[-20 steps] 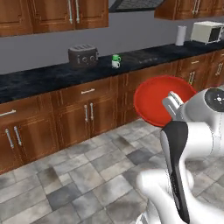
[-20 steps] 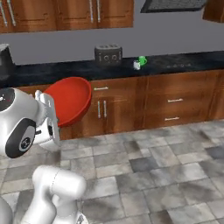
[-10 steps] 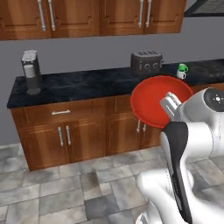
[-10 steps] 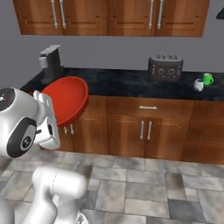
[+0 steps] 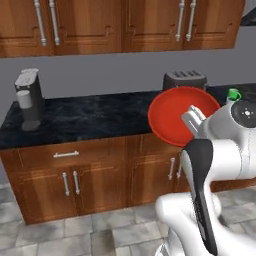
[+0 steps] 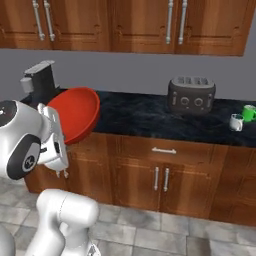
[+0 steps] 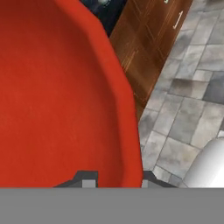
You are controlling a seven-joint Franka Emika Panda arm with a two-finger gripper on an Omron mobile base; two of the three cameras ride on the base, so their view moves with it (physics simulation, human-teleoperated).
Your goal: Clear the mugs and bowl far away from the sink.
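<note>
End effector (image 7: 114, 183): the two dark fingertips are straddling the rim of the red bowl (image 7: 57, 96), one tip inside the wall and one outside, clamping it.

Red bowl (image 5: 181, 114) (image 6: 75, 114): it is being held in the air on edge, well above the floor and in front of the counter (image 5: 90, 120) (image 6: 150, 117), its open face facing away from the cabinets. Nothing is lying inside it.

Green mug (image 5: 233, 95) (image 6: 249, 113): it is standing upright on the dark counter, far to the right, beyond the toaster (image 5: 184, 80) (image 6: 191, 95). Its contents cannot be told.

Small white cup (image 6: 236, 122): it is sitting on the counter just beside the green mug.

Coffee maker (image 5: 29, 99) (image 6: 39, 82): it is standing at the counter's left end.

Wooden base cabinets (image 6: 165, 175) are running under the counter, over a grey tiled floor (image 7: 192, 92).
</note>
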